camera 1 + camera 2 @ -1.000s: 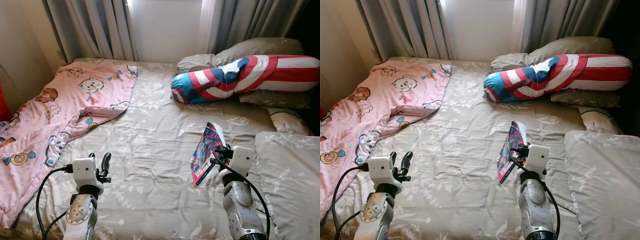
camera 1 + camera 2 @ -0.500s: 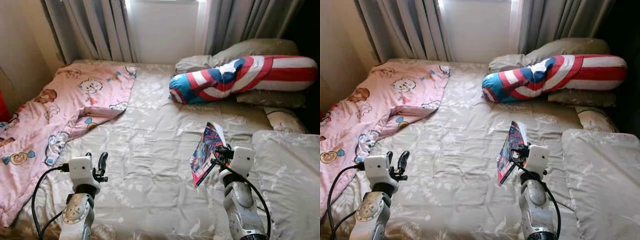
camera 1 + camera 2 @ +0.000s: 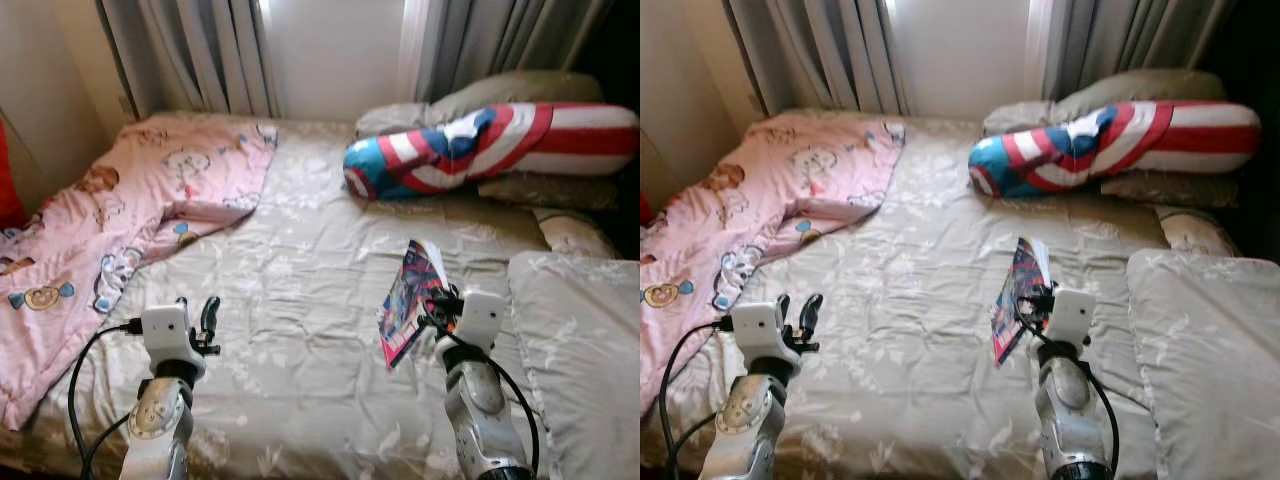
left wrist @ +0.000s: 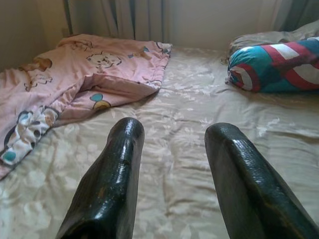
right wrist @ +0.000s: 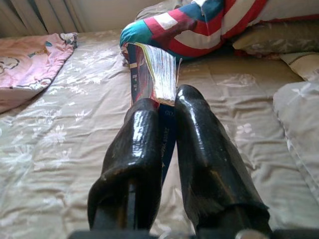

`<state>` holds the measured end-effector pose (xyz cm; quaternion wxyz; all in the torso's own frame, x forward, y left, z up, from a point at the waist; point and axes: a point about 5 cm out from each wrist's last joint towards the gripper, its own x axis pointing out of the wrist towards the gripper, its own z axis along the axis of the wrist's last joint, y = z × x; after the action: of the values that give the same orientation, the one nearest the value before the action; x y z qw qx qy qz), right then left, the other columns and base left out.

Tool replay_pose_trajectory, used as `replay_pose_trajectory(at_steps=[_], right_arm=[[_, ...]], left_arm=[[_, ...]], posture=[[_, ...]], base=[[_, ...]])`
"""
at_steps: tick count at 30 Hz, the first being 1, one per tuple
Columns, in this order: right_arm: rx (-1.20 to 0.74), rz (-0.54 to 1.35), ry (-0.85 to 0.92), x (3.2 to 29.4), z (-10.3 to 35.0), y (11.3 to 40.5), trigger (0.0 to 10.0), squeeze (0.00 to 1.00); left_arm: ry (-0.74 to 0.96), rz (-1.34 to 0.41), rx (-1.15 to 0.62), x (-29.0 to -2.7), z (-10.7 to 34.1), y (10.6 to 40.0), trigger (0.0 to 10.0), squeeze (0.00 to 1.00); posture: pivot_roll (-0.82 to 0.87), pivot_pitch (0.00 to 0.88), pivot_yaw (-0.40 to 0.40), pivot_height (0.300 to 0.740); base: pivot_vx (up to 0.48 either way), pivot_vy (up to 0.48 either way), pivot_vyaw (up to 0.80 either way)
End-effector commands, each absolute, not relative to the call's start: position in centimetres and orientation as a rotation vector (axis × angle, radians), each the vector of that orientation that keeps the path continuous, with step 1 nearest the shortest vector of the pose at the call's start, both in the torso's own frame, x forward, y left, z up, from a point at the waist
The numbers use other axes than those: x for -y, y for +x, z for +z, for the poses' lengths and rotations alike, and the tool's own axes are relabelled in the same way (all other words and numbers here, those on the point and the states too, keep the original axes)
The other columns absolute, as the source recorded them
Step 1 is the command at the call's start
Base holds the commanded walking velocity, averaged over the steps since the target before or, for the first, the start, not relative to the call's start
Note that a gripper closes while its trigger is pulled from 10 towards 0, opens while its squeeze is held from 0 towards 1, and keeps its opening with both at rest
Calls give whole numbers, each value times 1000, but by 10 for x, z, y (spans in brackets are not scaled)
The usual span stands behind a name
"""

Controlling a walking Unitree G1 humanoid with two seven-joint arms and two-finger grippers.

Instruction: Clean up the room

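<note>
My right jaws (image 5: 167, 112) were clamped on the spine edge of a book (image 3: 410, 302), holding it upright and clear of the bed (image 3: 300, 300), pages fanned at the top. My left jaws (image 4: 172, 164) stood apart with nothing between them, held up over the near left part of the bed.

Over the last second my grip on the book had not altered, and it sat at the same tilt in the jaws. What had changed was the whole picture: it had slid a little and gone softer, so I judged that my head or body was moving, not the things on the bed. That suggested I had finished lifting the book and was starting to carry it off; where it belonged I could not tell from here.

Past the book, the sheet lay wrinkled. A grey pillow (image 3: 585, 350) lay just to my right. Farther off on the left, a pink blanket (image 3: 120, 215) lay rumpled, spilling over the bed's edge; I judged it was left to tidy. At the far end, a striped bolster (image 3: 490, 145) rested against more pillows, under the curtains (image 3: 200, 50).
</note>
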<state>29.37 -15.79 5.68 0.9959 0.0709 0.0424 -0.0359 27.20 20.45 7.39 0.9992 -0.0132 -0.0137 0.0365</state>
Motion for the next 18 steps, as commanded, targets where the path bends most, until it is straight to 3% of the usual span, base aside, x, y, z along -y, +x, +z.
replay_pose_trajectory(at_steps=[1, 18], right_arm=[[-20, -77, 139, 160, 69, 296, 10000, 0], [-28, -74, 151, 158, 67, 297, 10000, 0]], left_arm=[[-33, 76, 33, -205, 76, 273, 10000, 0], [-42, 67, 28, -203, 77, 273, 10000, 0]], posture=[[4, 13, -18, 659], [9, 16, -17, 659]], base=[[0, 0, 0], [0, 0, 0]])
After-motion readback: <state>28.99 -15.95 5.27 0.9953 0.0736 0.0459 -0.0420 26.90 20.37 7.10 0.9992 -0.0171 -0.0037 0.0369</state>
